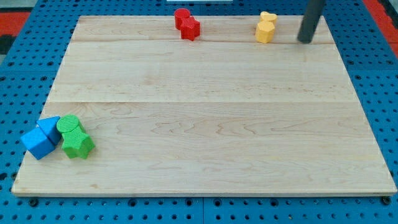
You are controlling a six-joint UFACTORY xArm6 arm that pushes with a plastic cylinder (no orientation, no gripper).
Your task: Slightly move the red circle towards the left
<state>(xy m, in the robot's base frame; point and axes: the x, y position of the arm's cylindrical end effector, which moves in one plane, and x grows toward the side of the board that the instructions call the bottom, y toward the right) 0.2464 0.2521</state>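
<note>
The red circle (181,17) stands at the view's top edge of the wooden board (205,112), left of centre. A red star-shaped block (191,28) touches it just below and to its right. My tip (305,41) is at the view's top right, well to the right of the red circle. Two yellow blocks stand between my tip and the red pair.
A yellow heart-like block (268,17) and a yellow hexagon (265,32) touch each other at the top right. At the bottom left sit a blue cube (37,144), a blue triangle-like block (50,127), a green circle (69,125) and a green star (78,145).
</note>
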